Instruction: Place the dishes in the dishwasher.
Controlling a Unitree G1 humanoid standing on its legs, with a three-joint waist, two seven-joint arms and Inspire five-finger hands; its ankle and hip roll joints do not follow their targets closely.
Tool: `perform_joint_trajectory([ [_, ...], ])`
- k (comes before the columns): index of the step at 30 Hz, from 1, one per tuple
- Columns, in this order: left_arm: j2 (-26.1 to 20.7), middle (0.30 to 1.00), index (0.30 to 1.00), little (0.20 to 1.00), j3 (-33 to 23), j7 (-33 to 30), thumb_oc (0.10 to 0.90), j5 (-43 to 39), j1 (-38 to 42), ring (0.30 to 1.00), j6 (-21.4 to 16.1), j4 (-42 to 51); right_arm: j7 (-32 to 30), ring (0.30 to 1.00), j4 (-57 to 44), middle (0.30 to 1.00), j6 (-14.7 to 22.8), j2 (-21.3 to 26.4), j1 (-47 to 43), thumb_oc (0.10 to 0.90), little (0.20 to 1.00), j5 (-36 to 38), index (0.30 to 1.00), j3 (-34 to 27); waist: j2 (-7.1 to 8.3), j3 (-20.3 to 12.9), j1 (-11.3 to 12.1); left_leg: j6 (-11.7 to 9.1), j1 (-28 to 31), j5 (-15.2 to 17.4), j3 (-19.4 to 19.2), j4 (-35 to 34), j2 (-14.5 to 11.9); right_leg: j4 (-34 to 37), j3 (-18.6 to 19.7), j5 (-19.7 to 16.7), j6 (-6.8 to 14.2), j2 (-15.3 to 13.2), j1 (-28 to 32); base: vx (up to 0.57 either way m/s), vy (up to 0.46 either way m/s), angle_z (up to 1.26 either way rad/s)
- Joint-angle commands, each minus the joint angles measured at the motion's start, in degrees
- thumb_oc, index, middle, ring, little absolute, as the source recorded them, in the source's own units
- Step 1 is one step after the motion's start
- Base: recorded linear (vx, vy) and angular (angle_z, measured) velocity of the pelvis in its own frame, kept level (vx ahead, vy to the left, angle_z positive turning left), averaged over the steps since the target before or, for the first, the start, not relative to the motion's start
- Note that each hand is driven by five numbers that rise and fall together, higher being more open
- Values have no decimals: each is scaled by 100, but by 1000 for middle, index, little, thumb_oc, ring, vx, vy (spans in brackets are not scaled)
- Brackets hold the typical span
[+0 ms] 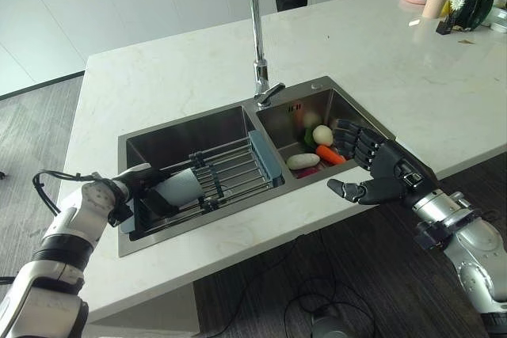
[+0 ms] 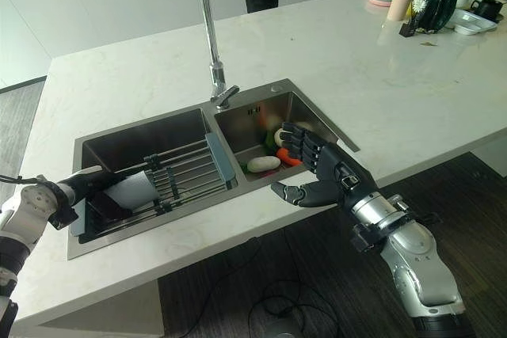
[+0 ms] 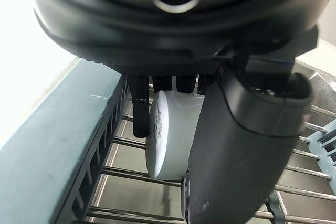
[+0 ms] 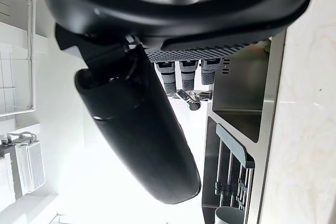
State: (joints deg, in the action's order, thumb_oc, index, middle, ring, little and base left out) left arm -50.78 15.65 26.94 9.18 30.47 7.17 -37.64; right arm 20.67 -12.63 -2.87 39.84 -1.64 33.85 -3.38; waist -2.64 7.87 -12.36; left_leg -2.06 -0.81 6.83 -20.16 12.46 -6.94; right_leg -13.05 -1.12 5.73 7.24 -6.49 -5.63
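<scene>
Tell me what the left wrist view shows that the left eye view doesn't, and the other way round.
Only the left wrist view shows the cup's flat end close up, with the left hand's fingers curled round it. Only the left eye view shows the right hand open over the sink's right basin, the vegetables in it and the faucet. Both show the left hand, the cup and the wire rack.

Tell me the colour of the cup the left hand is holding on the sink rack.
Light grey; the cup shows best in the left wrist view.
</scene>
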Motion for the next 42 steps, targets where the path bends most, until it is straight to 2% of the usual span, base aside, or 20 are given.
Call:
perform_joint_trajectory([
  [1,-440,300,300,300,-357,-634,400,-326,356,300,-140,243,-50,900,-458,900,518,89,-561,800,900,195,900,-413,-7,-320,113,52,51,896,118,473,120,-414,-402,324,173,78,-102,0,0,0],
  [8,-570,300,300,300,-1081,-1195,400,-786,-41,300,-349,1050,-64,900,-496,900,497,-21,-432,800,900,104,900,-569,10,-298,236,44,28,882,190,473,135,-414,-459,337,164,44,-81,1,-3,1],
  [11,-582,300,300,300,-1566,-1599,400,-851,-390,300,-648,1521,-72,900,-536,900,460,-111,-353,800,900,43,900,-651,26,-297,298,37,19,875,220,473,134,-414,-496,347,161,17,-67,12,-18,9],
  [17,-360,300,300,300,-2346,-2111,400,-1033,-1009,300,-785,2496,-132,900,-648,900,428,-342,-217,800,900,-92,900,-773,90,-289,423,31,-1,873,319,473,153,-414,-547,370,145,-20,-43,3,-20,2],
  [20,-70,300,300,300,-2819,-2440,400,-1153,-1504,300,-945,3147,-193,900,-732,900,399,-535,-147,800,900,-190,900,-832,125,-305,515,33,-34,865,389,473,173,-414,-595,381,132,-49,-45,9,-53,7],
  [25,259,300,300,300,-3194,-2882,400,-1221,-1998,300,-1228,3735,-220,900,-875,900,391,-734,-29,800,900,-175,900,-915,184,-316,627,39,-101,805,465,473,189,-414,-636,350,99,-69,-72,15,-57,8],
  [29,974,300,300,300,-3566,-3383,400,-1438,-2631,300,-1522,4573,-261,900,-1079,900,440,-1063,100,800,900,-367,900,-862,257,-299,844,23,-128,775,624,473,193,-414,-762,403,59,-103,-4,22,-99,11],
  [34,1339,300,300,300,-3614,-3582,400,-1195,-2992,300,-1707,5131,-466,900,-1316,900,386,-1108,48,800,900,-394,900,-704,324,-287,1048,-41,-175,712,756,473,153,-414,-981,464,-3,-139,80,7,-129,31],
  [38,1710,300,300,300,-3770,-3789,400,-1494,-3304,300,-2028,5608,-643,900,-1440,900,563,-1189,26,800,900,-311,900,-569,353,-261,1348,-162,-279,578,948,473,54,-414,-1306,548,-81,-195,166,0,-214,47],
  [42,1962,300,300,300,-3871,-3920,400,-1705,-3603,300,-2184,5934,-682,900,-1568,900,591,-1223,-17,800,900,-312,900,-376,346,-247,1588,-324,-373,436,994,473,-95,-414,-1628,592,-143,-262,228,-10,-133,39],
])
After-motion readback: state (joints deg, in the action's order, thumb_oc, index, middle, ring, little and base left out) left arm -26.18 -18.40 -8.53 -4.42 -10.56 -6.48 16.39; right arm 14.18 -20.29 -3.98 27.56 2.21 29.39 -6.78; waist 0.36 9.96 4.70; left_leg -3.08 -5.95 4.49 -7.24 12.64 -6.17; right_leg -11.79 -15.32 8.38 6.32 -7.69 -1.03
